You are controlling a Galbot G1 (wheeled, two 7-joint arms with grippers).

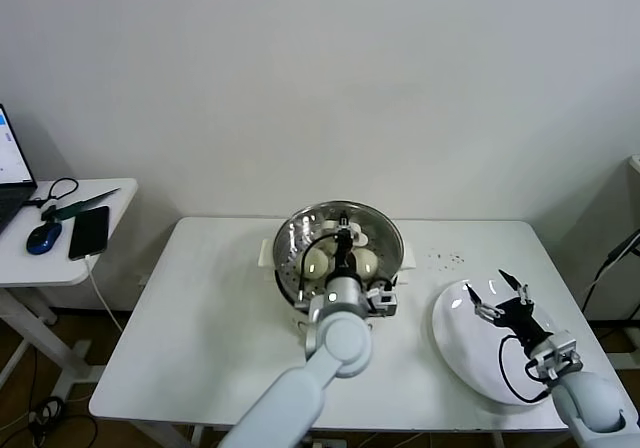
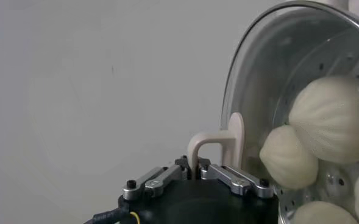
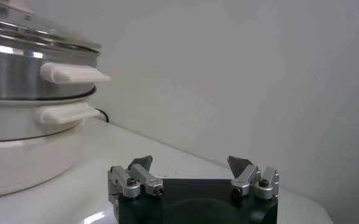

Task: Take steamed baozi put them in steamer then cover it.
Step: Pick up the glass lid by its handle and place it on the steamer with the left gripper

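The left gripper (image 2: 199,173), its fingers (image 2: 161,181) pinched tight on the cream bar handle (image 2: 219,145) of the glass lid (image 1: 340,243), holds that lid over the steel steamer (image 3: 27,76) at the middle of the white table (image 1: 200,308). From the head view the lid appears to sit on, or just above, the pot's rim; the right wrist view shows it level along the top of the pot. Through the glass at least three pale, pleated, domed buns (image 2: 334,119) lie close together on the perforated tray; a fourth is partly seen at the edge. The white plate (image 1: 465,353) beside the pot holds none, so loading looks finished and covering nearly so, with only the release of the handle judged to remain. The right gripper (image 1: 500,296) hangs over the plate with its fingers (image 3: 133,176) spread wide and nothing between them. A side table (image 1: 60,263) to the left carries a phone (image 1: 88,231) and a mouse (image 1: 43,236)
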